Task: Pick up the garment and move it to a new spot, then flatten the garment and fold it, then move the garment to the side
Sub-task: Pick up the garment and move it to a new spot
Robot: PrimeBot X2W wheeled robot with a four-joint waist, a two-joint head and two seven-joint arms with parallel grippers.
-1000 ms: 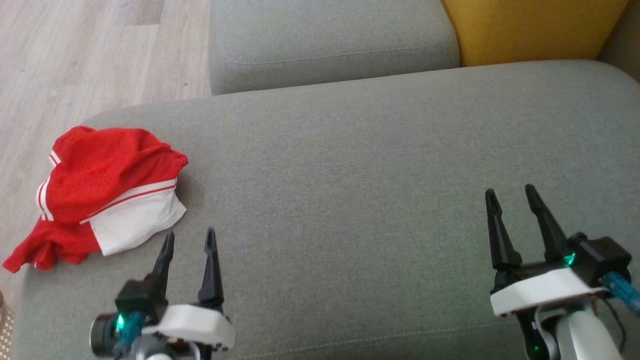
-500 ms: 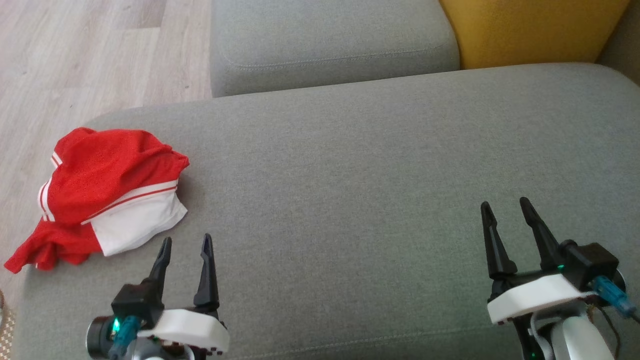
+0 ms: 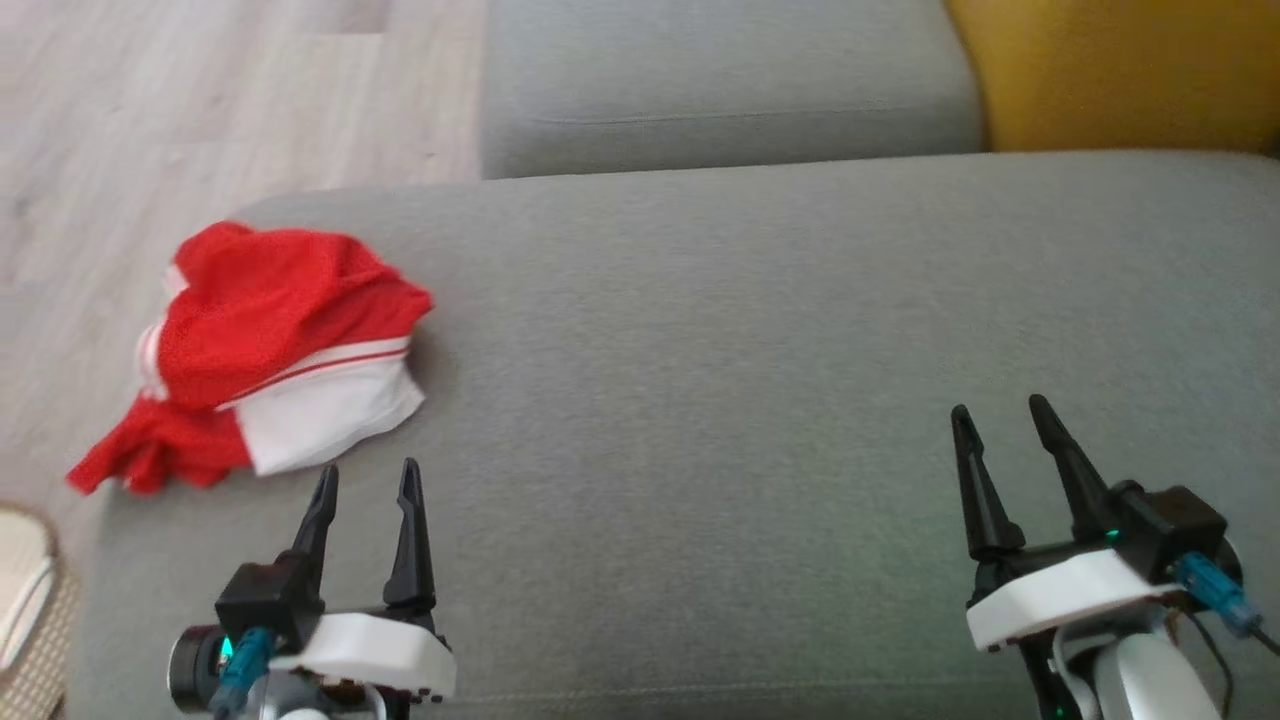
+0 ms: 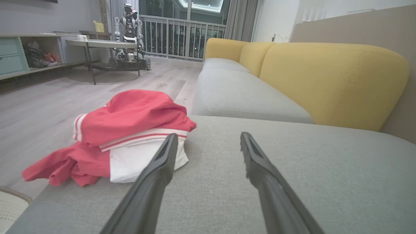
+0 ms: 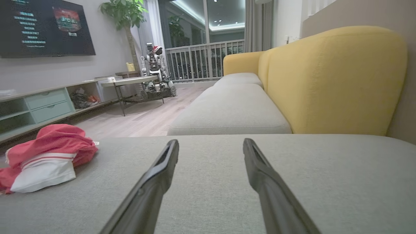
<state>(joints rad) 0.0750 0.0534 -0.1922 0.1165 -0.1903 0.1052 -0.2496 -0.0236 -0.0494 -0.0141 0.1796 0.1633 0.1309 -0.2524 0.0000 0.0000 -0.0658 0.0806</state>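
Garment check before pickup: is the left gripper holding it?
No, the left gripper stands open and empty, the garment lying ahead of it.

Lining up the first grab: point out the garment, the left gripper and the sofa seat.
garment (image 3: 280, 335), head view, on its red upper fold.
left gripper (image 3: 368, 467), head view, midway between its open fingertips.
sofa seat (image 3: 760, 380), head view, bare grey fabric near the middle.

A crumpled red-and-white garment (image 3: 270, 355) lies near the grey sofa cushion's (image 3: 750, 350) left edge.
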